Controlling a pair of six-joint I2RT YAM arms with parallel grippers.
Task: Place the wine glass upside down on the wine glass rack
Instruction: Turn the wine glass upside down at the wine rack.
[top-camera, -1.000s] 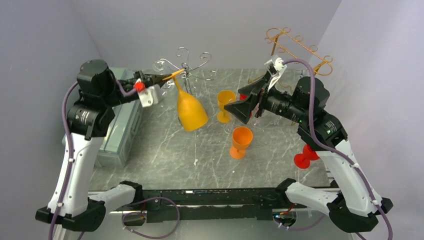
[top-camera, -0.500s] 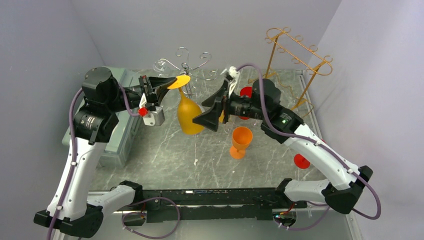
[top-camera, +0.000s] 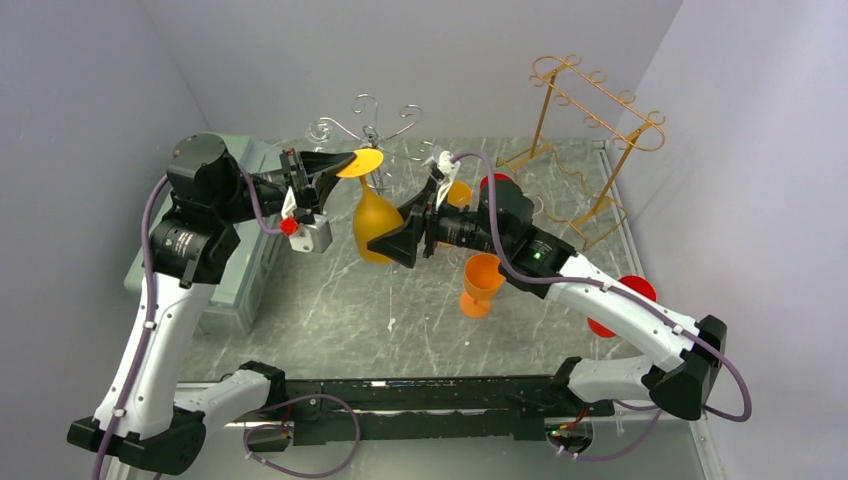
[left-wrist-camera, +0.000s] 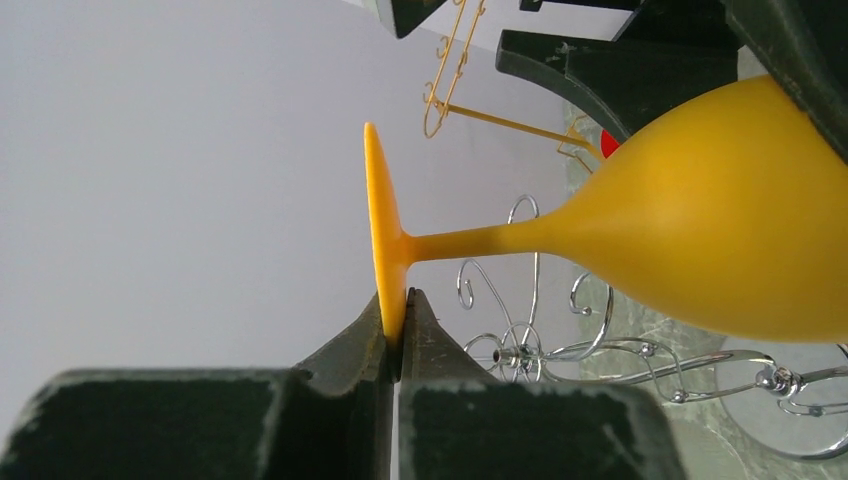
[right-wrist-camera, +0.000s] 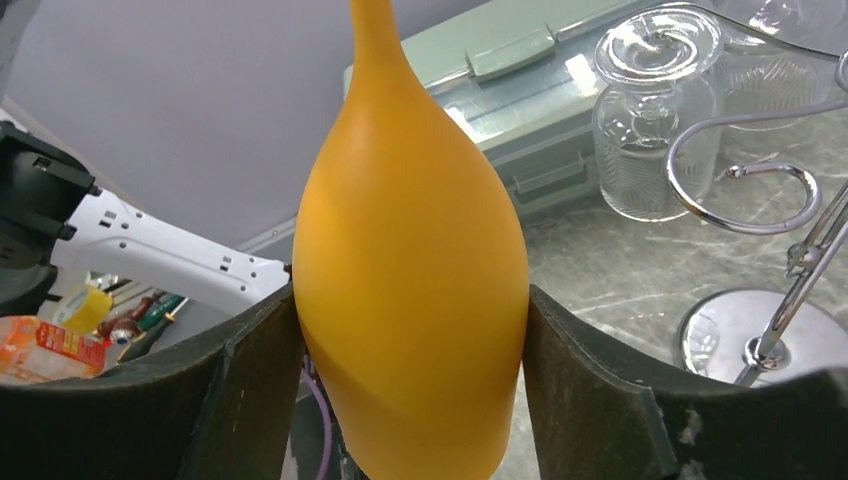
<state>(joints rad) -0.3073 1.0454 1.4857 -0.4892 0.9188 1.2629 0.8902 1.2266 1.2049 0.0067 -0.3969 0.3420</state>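
1. While the left gripper (left-wrist-camera: 398, 330) pinched the rim of the foot with its jaws almost closed, the wine glass (top-camera: 378, 222) hung upside down in the air, bowl downward and clear of the table (top-camera: 330, 310).
2. The right gripper (top-camera: 390, 245) had its fingers (right-wrist-camera: 255, 400) spread wide to either side of the bowl. In the right wrist view they sat at or against its widest part. I could not tell whether they pressed on it or only flanked it.
3. The step in hand looked like a handover from left arm to right, not yet the hanging itself. The glass was already turned over, so I judged the task to be somewhere near its middle.
4. The silver rack (top-camera: 368, 125) stood just behind the glass, and the gold rack (top-camera: 590, 100) stood well apart at the far right. Which one was meant, the pictures did not say.
5. The next move called for the right fingers to close firmly on the smooth, rounded bowl before the left let go of the foot. An early release would risk a slip.
6. After that the stem would have to slide between a rack's wires, so that the foot rested on top of them.
7. An orange goblet (top-camera: 481, 283) stood on the table under the right arm, so the carry wanted height.
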